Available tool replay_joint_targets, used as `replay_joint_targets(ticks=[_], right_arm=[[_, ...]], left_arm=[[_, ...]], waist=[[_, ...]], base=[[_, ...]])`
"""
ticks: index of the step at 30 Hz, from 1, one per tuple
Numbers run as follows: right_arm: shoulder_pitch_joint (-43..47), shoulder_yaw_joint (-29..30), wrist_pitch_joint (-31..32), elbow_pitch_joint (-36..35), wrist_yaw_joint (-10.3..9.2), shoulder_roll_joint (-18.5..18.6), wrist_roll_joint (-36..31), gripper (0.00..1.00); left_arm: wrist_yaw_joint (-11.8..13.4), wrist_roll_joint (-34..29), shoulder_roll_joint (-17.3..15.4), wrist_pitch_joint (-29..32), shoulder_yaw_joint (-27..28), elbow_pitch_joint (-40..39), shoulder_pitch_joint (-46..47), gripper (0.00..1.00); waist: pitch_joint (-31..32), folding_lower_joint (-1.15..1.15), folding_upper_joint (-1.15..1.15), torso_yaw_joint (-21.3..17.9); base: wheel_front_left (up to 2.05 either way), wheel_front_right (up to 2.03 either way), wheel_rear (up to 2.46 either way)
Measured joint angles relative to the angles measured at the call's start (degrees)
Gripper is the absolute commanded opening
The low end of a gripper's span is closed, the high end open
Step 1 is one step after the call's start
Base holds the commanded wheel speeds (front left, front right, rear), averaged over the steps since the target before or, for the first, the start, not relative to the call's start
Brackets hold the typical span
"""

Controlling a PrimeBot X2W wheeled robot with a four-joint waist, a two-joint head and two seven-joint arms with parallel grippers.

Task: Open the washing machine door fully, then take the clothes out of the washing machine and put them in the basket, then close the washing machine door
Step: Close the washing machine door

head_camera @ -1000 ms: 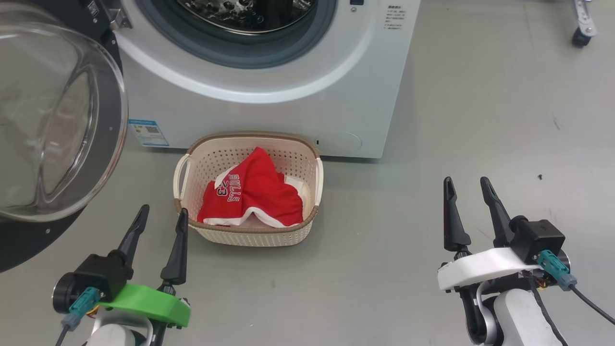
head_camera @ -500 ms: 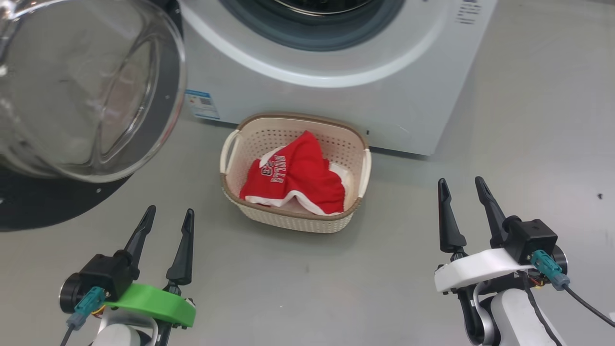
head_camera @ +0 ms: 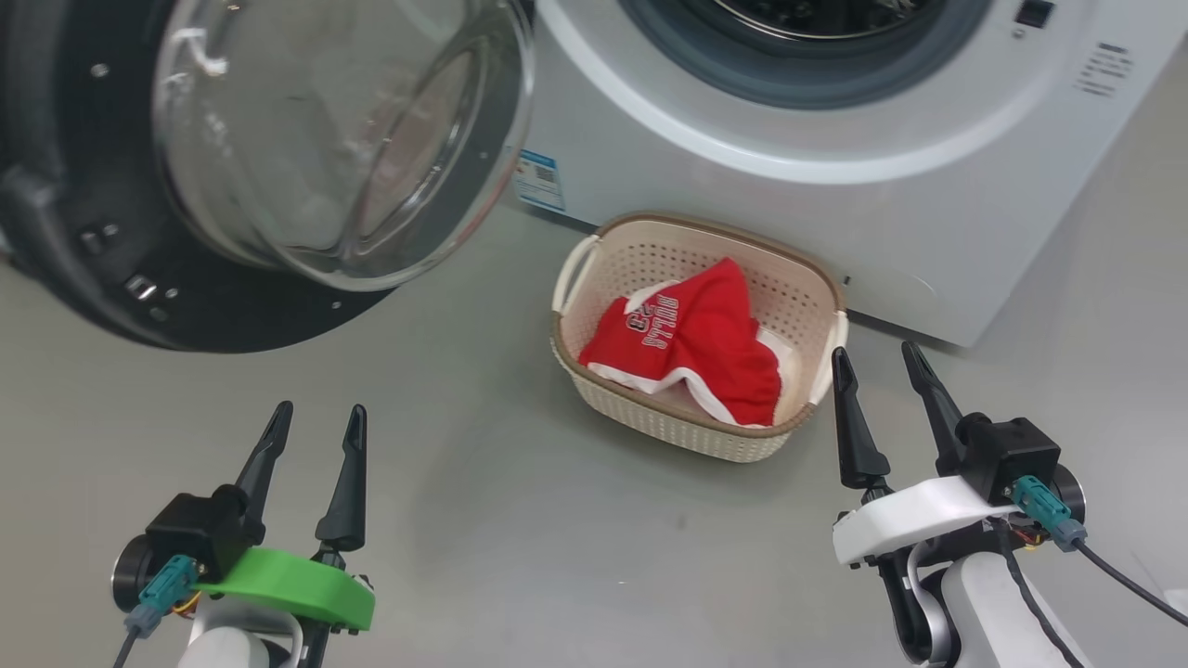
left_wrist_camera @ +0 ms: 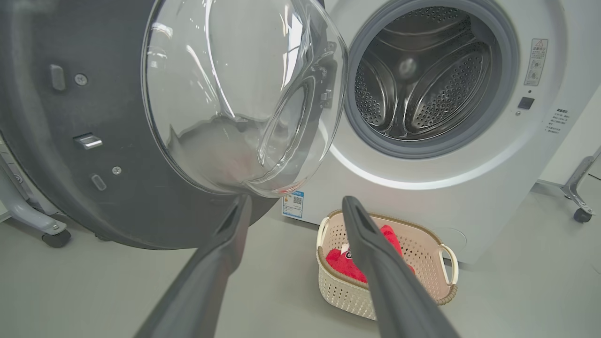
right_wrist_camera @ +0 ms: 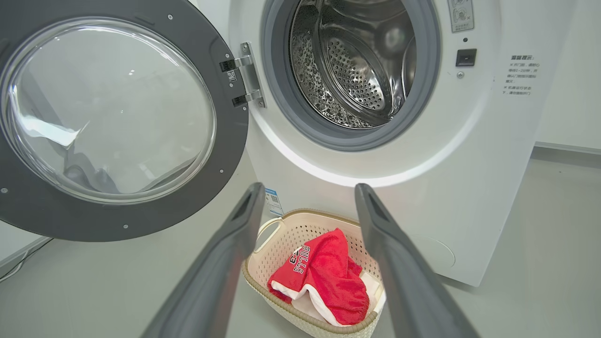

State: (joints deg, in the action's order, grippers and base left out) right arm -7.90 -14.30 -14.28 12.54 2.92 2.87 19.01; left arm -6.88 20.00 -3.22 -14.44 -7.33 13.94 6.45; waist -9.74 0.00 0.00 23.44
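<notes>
Left gripper (head_camera: pixel 320 408): wide, empty.
Right gripper (head_camera: pixel 873 349): wide, empty.
Washing machine door (head_camera: pixel 213 315): standing open.
Clothes (head_camera: pixel 705 353): in basket (head_camera: pixel 677 431).

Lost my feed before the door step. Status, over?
Both open, empty: left tool, right tool. Red clothes in basket; drum looks bare; door wide open. Basket stands close before the machine.

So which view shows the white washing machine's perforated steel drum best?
Left wrist view: the perforated steel drum appears nearly whole. The right wrist view crops the drum at top; the head view catches a bottom sliver.
</notes>
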Motion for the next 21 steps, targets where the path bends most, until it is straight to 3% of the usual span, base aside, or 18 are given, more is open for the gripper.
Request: replay_joint_targets(ticks=[10, 21], right_arm=[[-0.18, -3.81, 0.00, 2.10, 1.72, 0.15, 0.01, 1.00], [-2.21, -6.32, 0.00, 3.34, 2.32, 0.21, 1.59, 1.00]], left_arm=[[0.60, -0.01, 0.13, 0.00, 3.91, -1.29, -0.36, 1.00], [0.80, -0.04, 0.18, 0.00, 5.60, -3.42, -2.83, 1.00]], waist=[[2.03, 0.00, 0.00, 6.69], [3.27, 0.00, 0.00, 8.10]], base=[[0.00, 0.00, 0.00], [0.00, 0.00, 0.00]])
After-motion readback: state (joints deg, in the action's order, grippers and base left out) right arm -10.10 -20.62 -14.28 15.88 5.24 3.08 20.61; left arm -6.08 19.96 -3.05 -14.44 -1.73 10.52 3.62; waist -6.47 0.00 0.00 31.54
